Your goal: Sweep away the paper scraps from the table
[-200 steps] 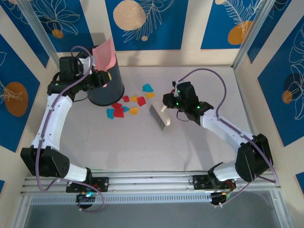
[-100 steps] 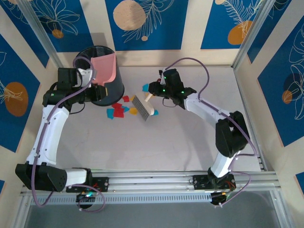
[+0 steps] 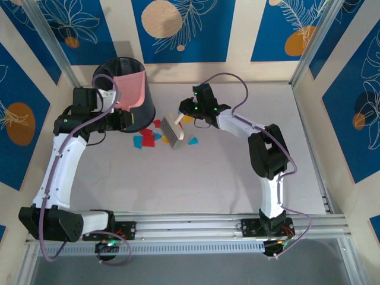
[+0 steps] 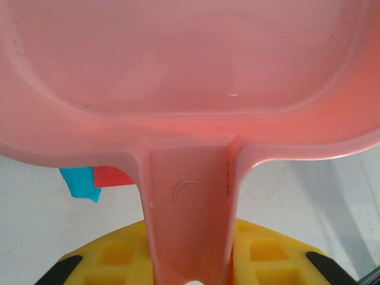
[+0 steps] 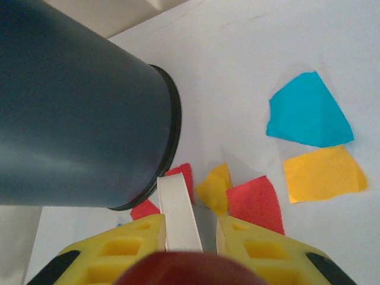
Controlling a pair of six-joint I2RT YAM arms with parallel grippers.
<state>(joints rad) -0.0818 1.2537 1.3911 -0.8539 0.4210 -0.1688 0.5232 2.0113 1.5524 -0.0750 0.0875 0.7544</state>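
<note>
- Two grippers, each clamped on a tool. The left gripper (image 4: 190, 264) pinches the handle of the pink dustpan (image 4: 178, 71), with a yellow finger (image 4: 113, 255) tight on either side.
- The right gripper (image 5: 190, 243) is pressed shut on the white handle of the brush (image 5: 177, 211).
- From above, the dustpan (image 3: 129, 89) is tilted over the mouth of the black bin (image 3: 139, 113) at the table's (image 3: 237, 178) far left. The brush's bristle head (image 3: 172, 130) sits just right of the main heap of scraps (image 3: 148, 138).
- The right wrist view adds detail. Red and yellow pieces (image 5: 255, 202) lie just ahead of the fingers beside the bin's (image 5: 77, 107) base. A larger cyan piece and a yellow one lie further right.
- The left wrist view shows a cyan and a red piece (image 4: 89, 181) under the dustpan's rim.
- The scraps are small, flat, torn bits in red, yellow and cyan. Most cluster on the white table in front of the bin, and a cyan and yellow pair (image 3: 193, 141) lies right of the brush.
</note>
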